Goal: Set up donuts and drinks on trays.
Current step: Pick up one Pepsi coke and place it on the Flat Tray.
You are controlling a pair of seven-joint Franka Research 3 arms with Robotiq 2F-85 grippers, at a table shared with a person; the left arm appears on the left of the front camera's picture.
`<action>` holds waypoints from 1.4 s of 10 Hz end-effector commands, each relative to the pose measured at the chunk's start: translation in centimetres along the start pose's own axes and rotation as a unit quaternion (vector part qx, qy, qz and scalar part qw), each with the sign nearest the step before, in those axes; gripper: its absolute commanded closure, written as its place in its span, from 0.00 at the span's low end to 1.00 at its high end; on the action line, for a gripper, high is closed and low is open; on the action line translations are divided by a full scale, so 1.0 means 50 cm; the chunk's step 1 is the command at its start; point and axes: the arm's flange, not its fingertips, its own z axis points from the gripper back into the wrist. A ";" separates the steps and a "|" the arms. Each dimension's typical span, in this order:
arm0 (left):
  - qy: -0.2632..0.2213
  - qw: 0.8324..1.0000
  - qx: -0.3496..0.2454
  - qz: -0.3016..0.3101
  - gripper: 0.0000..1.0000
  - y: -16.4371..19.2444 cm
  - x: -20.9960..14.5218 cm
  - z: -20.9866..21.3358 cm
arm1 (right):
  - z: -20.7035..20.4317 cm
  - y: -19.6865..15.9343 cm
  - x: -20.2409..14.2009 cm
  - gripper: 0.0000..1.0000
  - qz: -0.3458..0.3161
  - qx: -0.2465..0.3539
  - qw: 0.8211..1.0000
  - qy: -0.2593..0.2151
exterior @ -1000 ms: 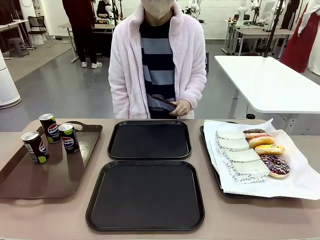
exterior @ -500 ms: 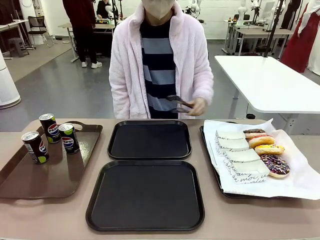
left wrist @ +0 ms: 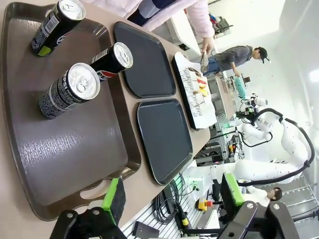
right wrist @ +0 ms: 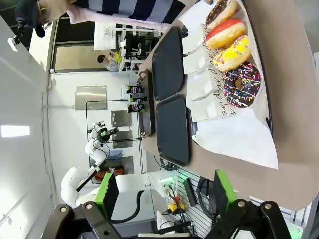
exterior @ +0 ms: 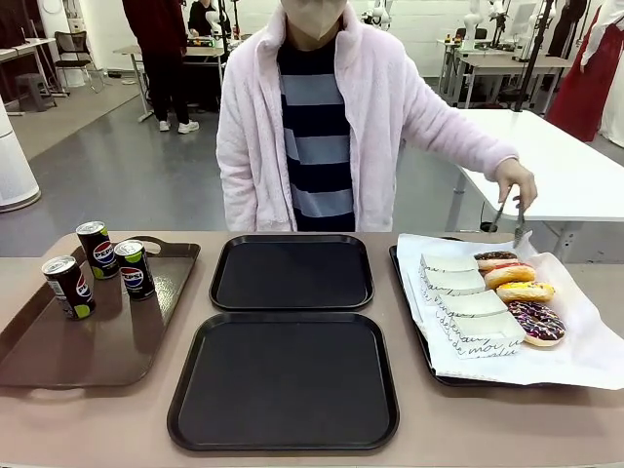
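Note:
Three drinks [exterior: 97, 265] stand on a brown tray [exterior: 88, 341] at the left; in the left wrist view the cans [left wrist: 70, 89] lie just ahead of my open left gripper [left wrist: 172, 196]. Two black trays [exterior: 291, 271] [exterior: 285, 378] sit bare in the middle. Several donuts [exterior: 526, 291] lie on a paper-lined tray at the right, beside white sleeves [exterior: 468, 302]. The right wrist view has the donuts [right wrist: 233, 52] ahead of my open right gripper [right wrist: 164, 194]. The person's hand [exterior: 515, 183] holds tongs [exterior: 509, 216] above the donuts.
The brown tray [left wrist: 65, 149] has raised rims and a handle slot on its near side. White paper [exterior: 585, 341] overhangs the right tray toward the table's edge. The person stands at the far side, one arm stretched over the right corner.
The person's hand with the tongs has swung from in front of their body out to the right, above the donut tray. Cans, trays and donuts have not moved.

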 end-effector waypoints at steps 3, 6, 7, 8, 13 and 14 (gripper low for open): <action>-0.001 1.000 -0.007 -0.006 0.00 0.000 0.001 -0.001 | 0.000 0.004 0.002 0.00 0.003 0.010 1.000 -0.004; -0.001 1.000 -0.007 -0.006 0.00 0.000 0.001 -0.001 | 0.000 0.004 0.002 0.00 0.003 0.010 1.000 -0.004; 0.000 1.000 0.000 0.000 0.00 0.000 0.000 0.000 | 0.000 0.004 0.002 0.00 0.003 0.010 1.000 -0.004; 0.001 0.999 0.052 -0.005 0.00 -0.021 0.030 -0.007 | 0.000 0.004 0.002 0.00 0.003 0.010 1.000 -0.004; 0.137 0.905 0.403 -0.021 0.00 -0.163 0.171 -0.126 | 0.000 0.004 0.002 0.00 0.003 0.010 1.000 -0.004; 0.148 0.884 0.442 -0.023 0.00 -0.182 0.196 -0.172 | 0.000 0.004 0.002 0.00 0.003 0.010 1.000 -0.004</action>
